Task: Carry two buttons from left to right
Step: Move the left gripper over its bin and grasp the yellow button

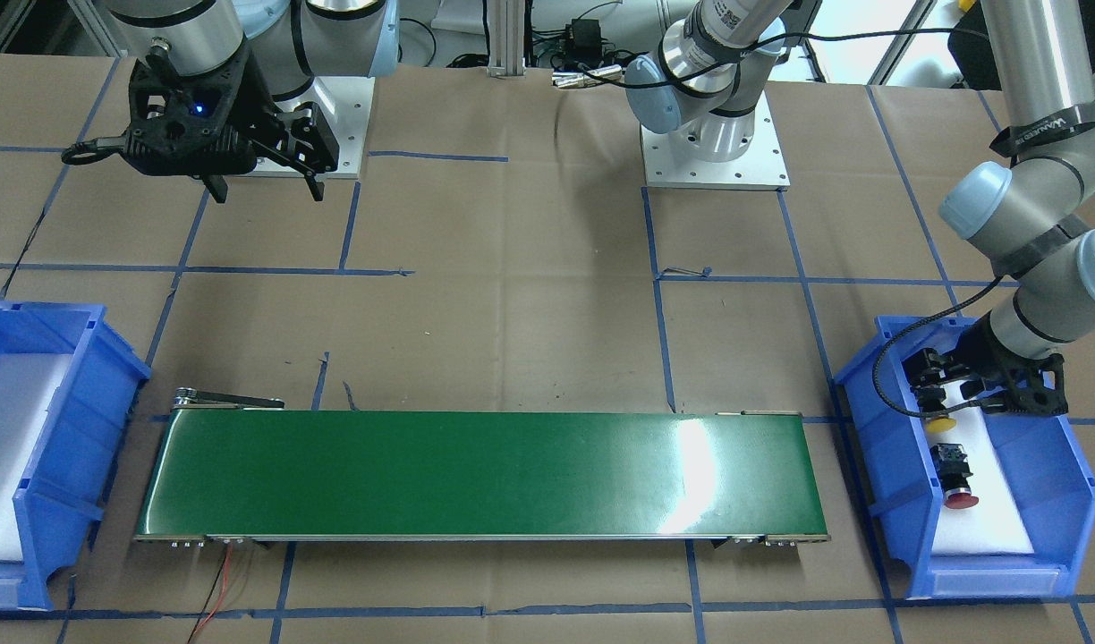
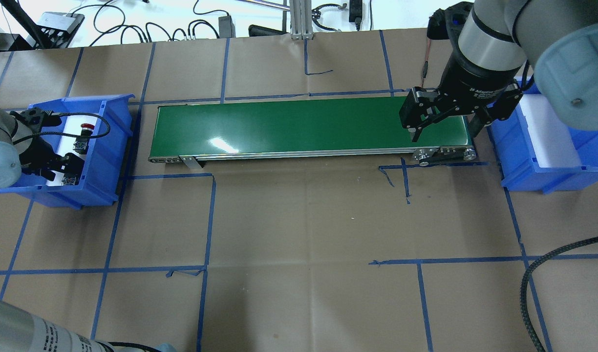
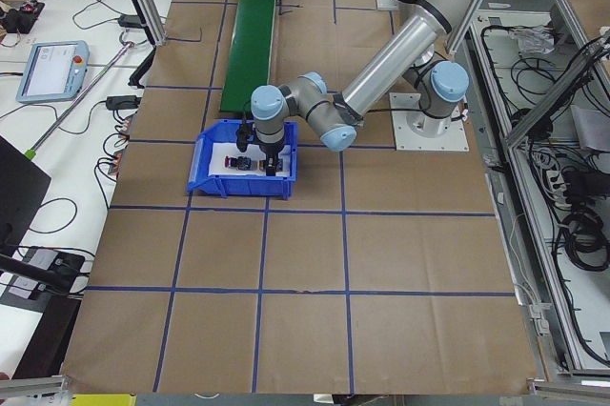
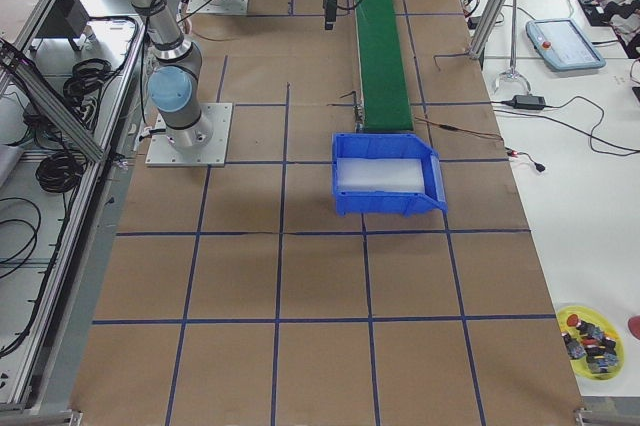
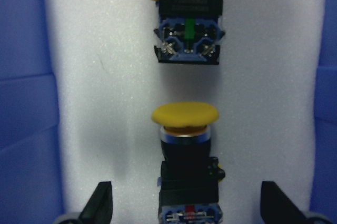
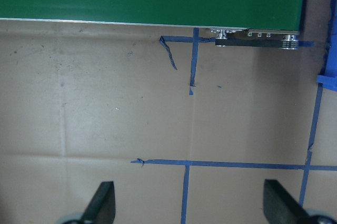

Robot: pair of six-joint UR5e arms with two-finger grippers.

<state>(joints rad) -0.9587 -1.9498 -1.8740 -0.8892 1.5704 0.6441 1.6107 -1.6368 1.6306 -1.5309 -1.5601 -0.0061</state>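
The yellow button (image 5: 185,114) lies on white foam in the blue bin (image 1: 880,465) on my left side. Its cap also shows in the front view (image 1: 941,424). The red button (image 1: 955,481) lies just beyond it in the same bin. In the left wrist view only the red button's black body (image 5: 187,24) shows. My left gripper (image 5: 185,203) is open and low in the bin, with its fingers on either side of the yellow button's body and not touching it. My right gripper (image 2: 446,129) is open and empty, above the table by the conveyor's right end.
A green conveyor belt (image 2: 304,124) runs between the two bins. A second blue bin (image 2: 523,171) with white foam stands on my right side and shows no buttons. Brown paper with blue tape lines (image 6: 187,163) covers the table.
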